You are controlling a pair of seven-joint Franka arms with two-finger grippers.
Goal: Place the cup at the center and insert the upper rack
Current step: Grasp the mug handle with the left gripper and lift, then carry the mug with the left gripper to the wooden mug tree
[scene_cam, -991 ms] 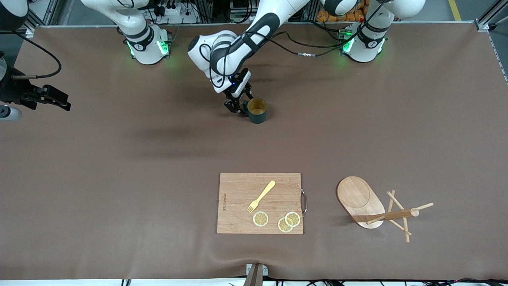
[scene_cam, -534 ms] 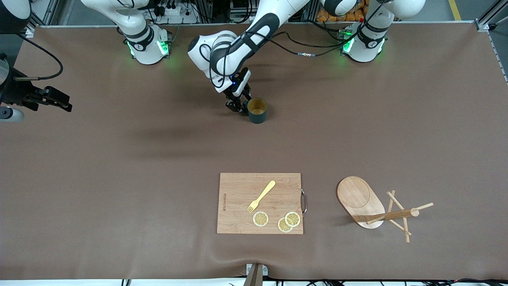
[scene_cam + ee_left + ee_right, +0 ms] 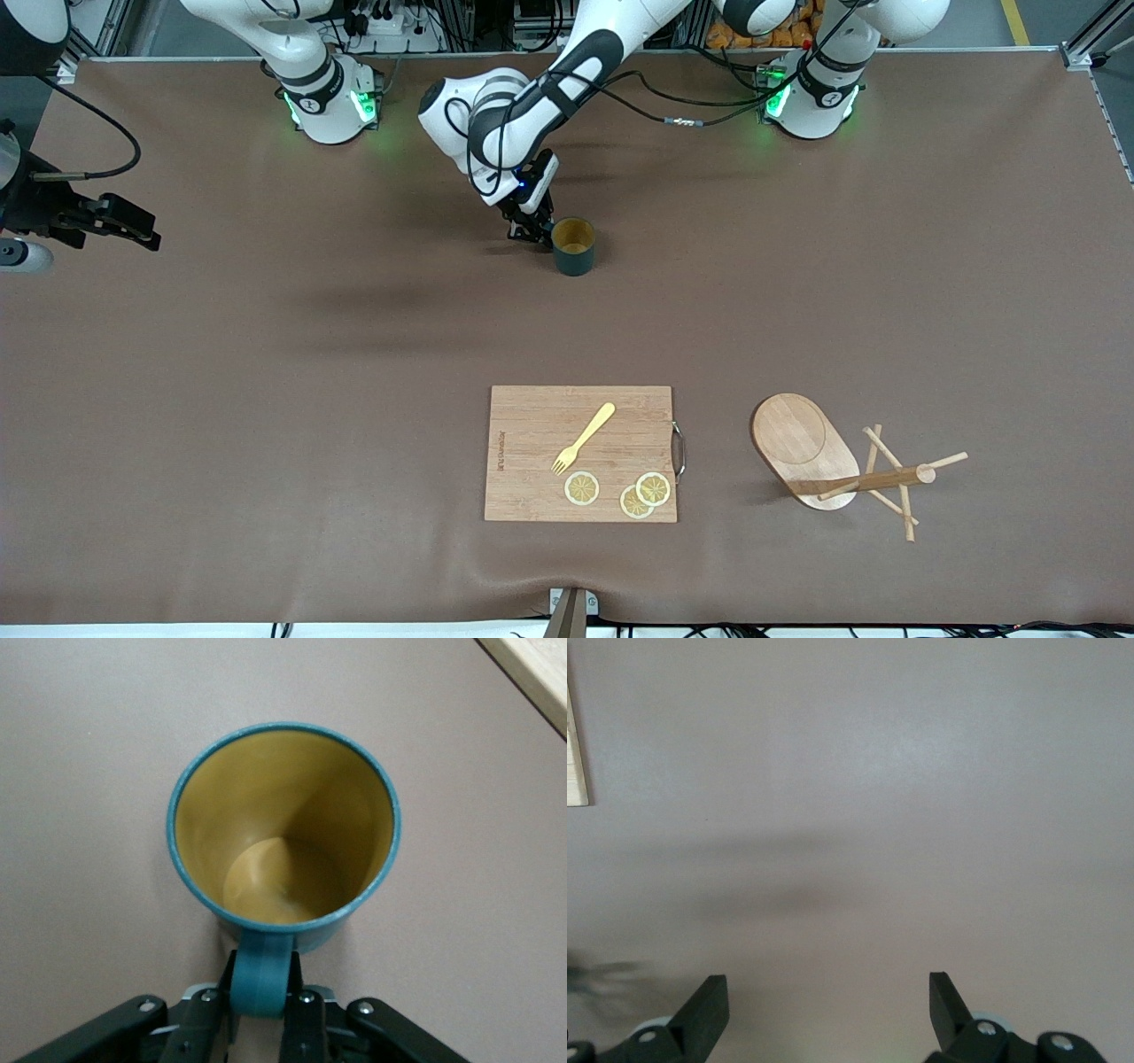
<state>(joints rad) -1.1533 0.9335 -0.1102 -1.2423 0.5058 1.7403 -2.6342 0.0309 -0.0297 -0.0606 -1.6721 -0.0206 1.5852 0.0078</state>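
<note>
The dark teal cup (image 3: 574, 246) stands upright on the table, well farther from the front camera than the cutting board. Its yellowish-tan inside shows in the middle of the left wrist view (image 3: 283, 833). My left gripper (image 3: 532, 230) is low at the cup's side, shut on the loop handle (image 3: 263, 979), with one finger on each side of it. The upper rack (image 3: 833, 461) stands upright on its base near the front edge, toward the left arm's end, its pegs (image 3: 895, 483) sticking out above the table. My right gripper (image 3: 115, 226) waits open and empty over the right arm's end of the table (image 3: 828, 1010).
A rectangular wooden cutting board (image 3: 580, 452) lies near the front edge with a yellow fork (image 3: 585, 437) and three lemon slices (image 3: 620, 492) on it. A light wooden edge shows in the left wrist view (image 3: 536, 669) and in the right wrist view (image 3: 574, 744).
My left gripper's fingers have closed in on the cup's handle. The cup has stayed in place. My right gripper has hardly moved.
</note>
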